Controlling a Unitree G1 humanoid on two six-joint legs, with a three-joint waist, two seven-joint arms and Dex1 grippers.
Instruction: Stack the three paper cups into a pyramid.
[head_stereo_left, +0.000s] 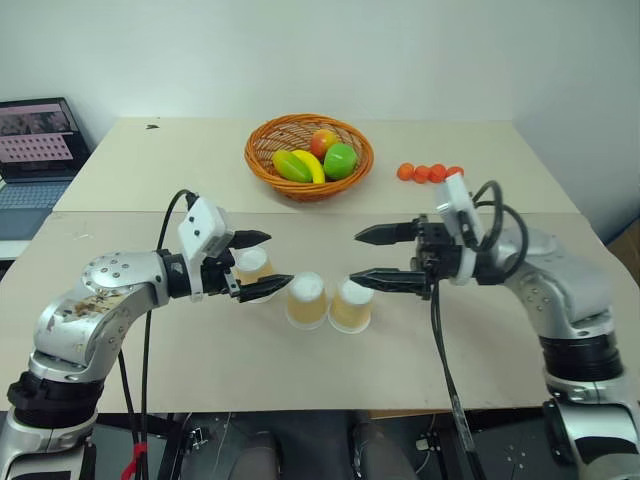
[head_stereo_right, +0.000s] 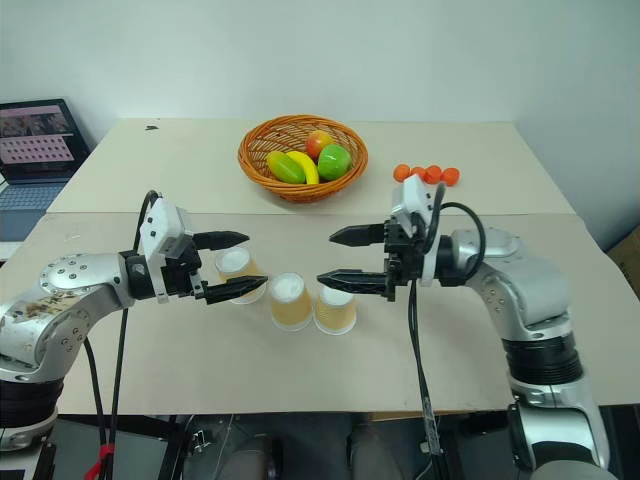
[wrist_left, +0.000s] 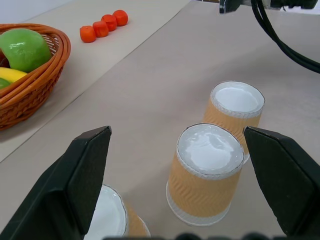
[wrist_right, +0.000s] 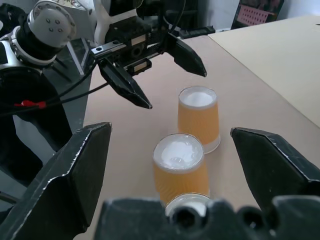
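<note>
Standing inverted on the worktop (head_stereo_left: 200, 370), three paper cups (head_stereo_left: 307, 300) sit in a row, unstacked: both claws gape empty, left claw (head_stereo_left: 254, 264) over the end cup, right claw (head_stereo_left: 366, 257) above.

So I've got three paper cups (head_stereo_right: 290, 300) sitting upside down in a row on the near table (head_stereo_right: 200, 370), white bases up. The two right ones are touching; the left one stands just beside them. My left gripper (head_stereo_right: 243, 264) is spread wide above that left cup, nothing pinched. My right gripper (head_stereo_right: 331, 257) hangs open just above and to the right of the rightmost cup, fingers pointing left, holding nothing. Farther back there's a wicker basket (head_stereo_right: 300, 186) of fruit, with some small orange balls (head_stereo_right: 428, 175) to its right. A laptop (head_stereo_right: 35, 150) sits off at the far left.
</note>
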